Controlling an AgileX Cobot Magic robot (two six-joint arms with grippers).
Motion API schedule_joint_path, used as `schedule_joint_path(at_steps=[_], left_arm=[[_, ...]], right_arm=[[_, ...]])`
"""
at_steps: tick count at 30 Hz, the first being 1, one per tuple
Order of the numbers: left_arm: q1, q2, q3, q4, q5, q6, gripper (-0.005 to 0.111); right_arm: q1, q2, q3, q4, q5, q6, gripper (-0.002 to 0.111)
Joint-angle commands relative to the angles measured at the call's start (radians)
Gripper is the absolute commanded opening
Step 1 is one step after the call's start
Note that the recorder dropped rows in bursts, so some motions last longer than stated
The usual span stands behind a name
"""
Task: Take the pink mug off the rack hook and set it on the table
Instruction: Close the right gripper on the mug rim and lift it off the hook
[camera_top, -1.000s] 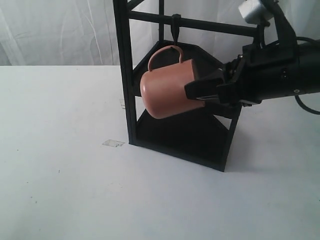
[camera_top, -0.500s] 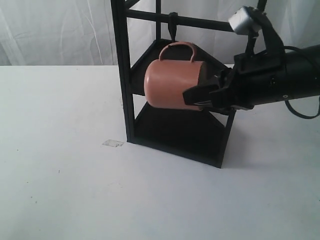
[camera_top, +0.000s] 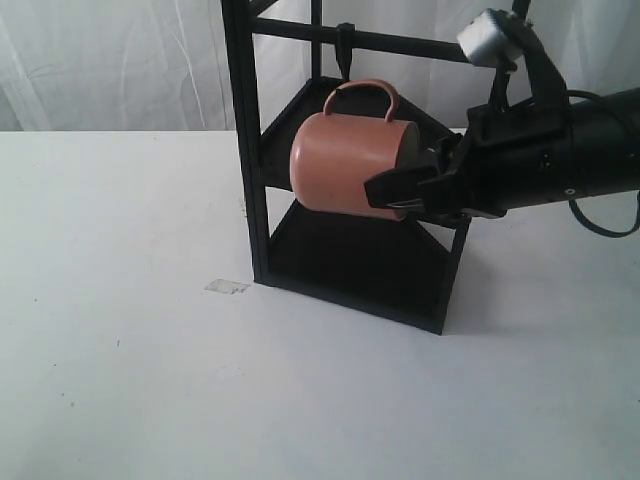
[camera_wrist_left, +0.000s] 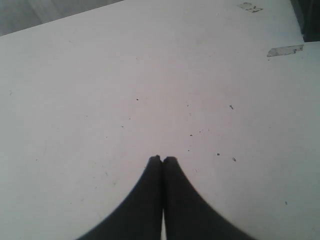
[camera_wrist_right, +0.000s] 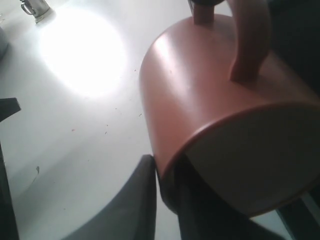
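Now levelled from its earlier tilt, pink mug, rim clenched by right gripper, sits just below rack hook, likely still hooked.

Rack post nr mug; table open

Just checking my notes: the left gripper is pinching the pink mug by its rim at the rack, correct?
No, the right gripper is pinching the pink mug by its rim at the rack; the right wrist view shows it.
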Motion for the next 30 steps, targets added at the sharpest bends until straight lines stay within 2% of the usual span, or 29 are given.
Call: schedule_joint_path(at_steps=[1,21,30], left_arm=[[-0.006,-0.004,0.004,-0.007,-0.001,-0.002,0.0],[-0.006,-0.004,0.004,-0.007,-0.001,-0.002,0.0],[-0.006,-0.004,0.004,-0.007,-0.001,-0.002,0.0]], right_arm=[[0.0,0.002,0.004,0.001,0.0,0.005,0.0],[0.0,0.002,0.004,0.014,0.027,-0.002,0.0],[0.0,-0.026,0.001,0.061,0.09,-0.083,0.0]])
